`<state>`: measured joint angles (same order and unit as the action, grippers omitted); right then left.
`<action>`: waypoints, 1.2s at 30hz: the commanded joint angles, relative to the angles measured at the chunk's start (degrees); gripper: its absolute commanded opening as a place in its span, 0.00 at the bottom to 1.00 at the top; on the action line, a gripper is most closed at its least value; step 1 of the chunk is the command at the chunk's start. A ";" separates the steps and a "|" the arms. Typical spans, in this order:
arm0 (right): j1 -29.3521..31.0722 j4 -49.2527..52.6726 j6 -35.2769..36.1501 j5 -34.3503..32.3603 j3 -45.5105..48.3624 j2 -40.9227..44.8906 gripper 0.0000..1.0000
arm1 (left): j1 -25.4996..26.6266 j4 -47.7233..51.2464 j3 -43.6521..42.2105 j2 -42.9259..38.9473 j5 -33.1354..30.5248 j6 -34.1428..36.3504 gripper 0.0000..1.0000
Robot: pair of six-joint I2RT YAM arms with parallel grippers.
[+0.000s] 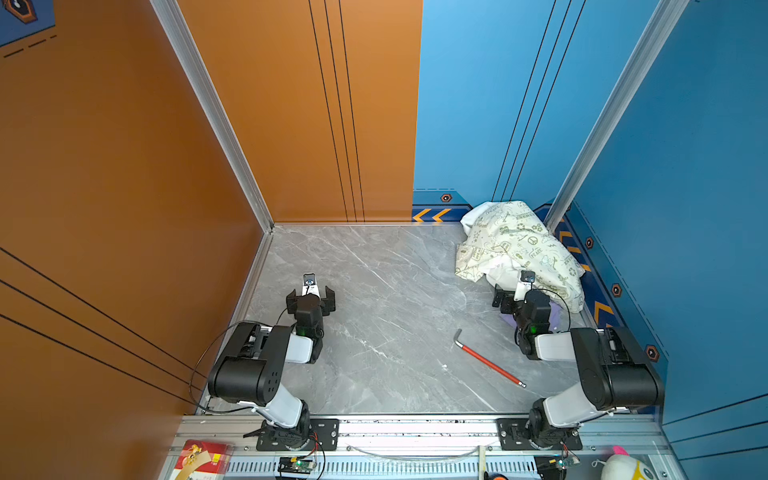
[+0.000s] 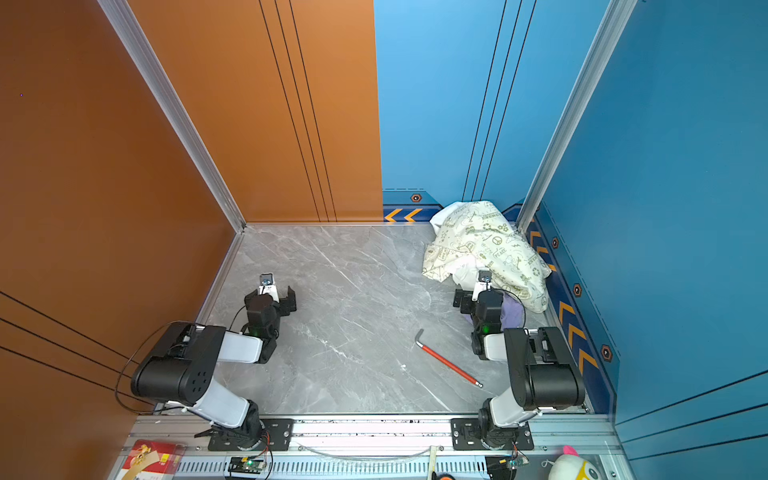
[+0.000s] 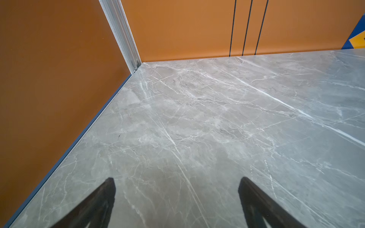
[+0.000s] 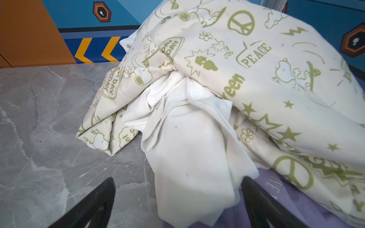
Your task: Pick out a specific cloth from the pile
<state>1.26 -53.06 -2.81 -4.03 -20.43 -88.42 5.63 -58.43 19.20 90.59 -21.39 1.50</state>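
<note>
Your right gripper (image 4: 177,179) is spread and empty at the edge of the pile (image 4: 256,79). The purple cloth (image 4: 296,201) shows just beside and below it, pinned under the white cloth (image 4: 187,158), so it likely needs a low pull. Left gripper (image 3: 176,178) is also spread and well apart, probably kept clear.

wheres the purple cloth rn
On the right in both top views: the purple cloth pokes out from the near edge of the pile, under the white cloth and by the right pincer.

A red hex key (image 1: 490,363) (bent metal end) lies on the grey marble tabletop (image 1: 374,311).
</note>
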 commanded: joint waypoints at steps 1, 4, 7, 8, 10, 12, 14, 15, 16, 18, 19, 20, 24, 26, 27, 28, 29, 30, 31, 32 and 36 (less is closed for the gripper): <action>1.88 -1.89 0.38 -5.24 0.52 -0.16 1.00 | -0.27 0.60 0.84 -0.27 0.51 -0.68 0.98; 3.98 -4.85 1.48 -10.04 1.94 -0.35 1.00 | -0.32 0.60 0.84 -0.28 0.50 -0.64 0.98; 3.40 -3.29 1.52 -8.26 1.09 -0.28 1.00 | -0.29 0.60 0.83 -0.26 0.57 -0.62 0.98; 2.78 -2.07 1.27 -6.74 0.44 -0.23 1.00 | -0.31 0.60 0.79 -0.27 0.52 -0.63 0.98; 0.90 0.30 0.24 -2.87 -0.70 -0.23 1.00 | -0.35 0.68 0.86 -0.25 0.60 -0.66 0.98; -0.08 1.03 -0.44 -1.04 -1.02 -0.26 1.00 | -0.35 0.69 0.85 -0.25 0.61 -0.62 0.98; -0.03 1.03 -0.46 -1.11 -1.02 -0.26 1.00 | -0.44 0.69 0.84 -0.19 0.66 -0.71 0.98; -0.03 1.08 -0.53 -1.06 -1.02 -0.26 1.00 | -0.55 0.69 0.90 -0.18 0.71 -0.76 0.98; -0.10 1.06 -0.52 -1.07 -0.89 -0.26 1.00 | -0.62 0.69 0.84 -0.18 0.71 -0.96 0.98; -0.11 1.05 -0.46 -0.98 -1.02 -0.28 1.00 | -0.84 0.95 0.94 -0.21 0.80 -1.16 0.98; -0.07 1.07 -0.51 -0.85 -1.02 -0.26 1.00 | -0.95 1.04 1.04 -0.23 0.86 -1.22 0.98; -0.18 1.05 -0.68 -0.88 -1.01 -0.26 1.00 | -1.00 1.13 1.08 -0.20 0.87 -1.29 0.98; -0.55 1.21 -0.92 -0.45 -1.13 -0.31 1.00 | -1.15 1.31 1.15 -0.25 1.11 -1.45 0.98; -0.53 1.18 -0.92 -0.53 -1.15 -0.26 1.00 | -1.15 1.28 1.14 -0.24 1.16 -1.41 0.98; -0.54 1.20 -0.97 -0.45 -1.16 -0.30 1.00 | -1.15 1.31 1.10 -0.25 1.15 -1.41 0.98; -0.55 1.03 -0.95 -0.43 -1.03 -0.28 1.00 | -1.19 1.30 1.10 -0.24 1.14 -1.43 0.98; -0.58 1.03 -0.96 -0.31 -1.02 -0.19 1.00 | -1.15 1.31 1.12 -0.33 1.16 -1.49 0.98; -0.64 0.64 -1.03 0.08 -0.86 -0.17 1.00 | -1.17 1.30 1.08 -0.39 1.10 -1.50 0.98; -0.73 1.00 -0.92 0.41 -0.64 0.51 1.00 | -1.08 1.30 0.94 -0.49 1.04 -1.50 0.98; -0.57 1.80 -0.70 0.38 -0.58 1.67 1.00 | -0.79 1.30 0.95 -0.69 0.37 -1.35 0.98; 0.71 12.53 -0.50 -1.62 -1.68 10.68 1.00 | 1.71 2.20 -0.19 -3.57 -3.72 -0.36 0.98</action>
<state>1.30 -47.81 -2.98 -4.75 -20.45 -83.35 6.24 -56.71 19.29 88.99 -22.55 0.64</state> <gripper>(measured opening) 0.999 0.980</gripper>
